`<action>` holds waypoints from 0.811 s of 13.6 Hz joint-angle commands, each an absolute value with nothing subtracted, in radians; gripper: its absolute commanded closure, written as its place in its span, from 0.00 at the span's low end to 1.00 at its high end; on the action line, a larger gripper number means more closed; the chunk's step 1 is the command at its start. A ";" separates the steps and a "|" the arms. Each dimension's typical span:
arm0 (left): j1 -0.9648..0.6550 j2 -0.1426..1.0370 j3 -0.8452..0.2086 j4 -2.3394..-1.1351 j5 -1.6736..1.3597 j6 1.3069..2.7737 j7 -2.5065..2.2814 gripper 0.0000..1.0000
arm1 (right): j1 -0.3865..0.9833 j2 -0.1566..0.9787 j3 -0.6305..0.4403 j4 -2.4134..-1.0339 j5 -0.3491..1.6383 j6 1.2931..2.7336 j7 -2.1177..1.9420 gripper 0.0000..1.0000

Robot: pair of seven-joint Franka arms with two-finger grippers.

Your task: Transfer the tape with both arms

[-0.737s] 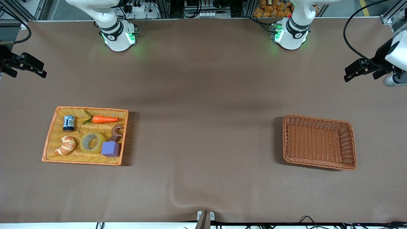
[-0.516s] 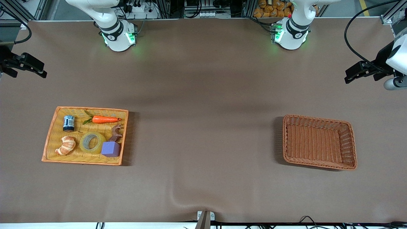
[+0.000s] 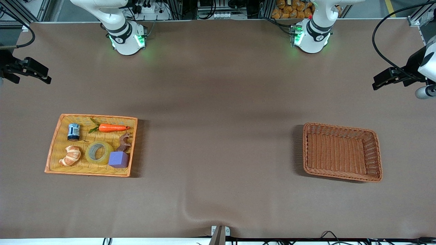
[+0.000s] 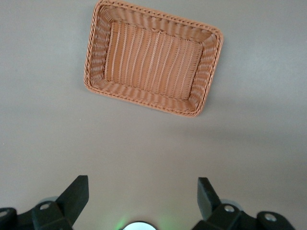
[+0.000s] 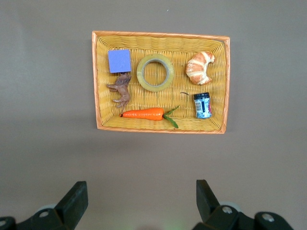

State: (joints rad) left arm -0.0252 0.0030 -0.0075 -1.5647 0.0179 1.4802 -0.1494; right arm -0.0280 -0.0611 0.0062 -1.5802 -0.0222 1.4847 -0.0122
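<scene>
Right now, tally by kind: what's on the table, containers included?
Toy food: 2, carrot and croissant
Tape roll: 1
Purple cube: 1
Toy horse: 1
Small can: 1
Containers: 2, yellow tray holding all six items, brown basket with nothing in it
Total: 8

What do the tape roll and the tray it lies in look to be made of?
The tape: glossy, translucent yellowish plastic film wound on a grey-white core, probably cardboard. The tray: woven wicker or a plastic imitation, yellow weave with an orange rim, matte; which one cannot be told.
</scene>
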 commanded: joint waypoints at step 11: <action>-0.003 0.032 -0.009 -1.559 0.034 1.480 -0.149 0.00 | -0.012 0.268 0.002 -1.456 -0.026 1.588 -0.006 0.00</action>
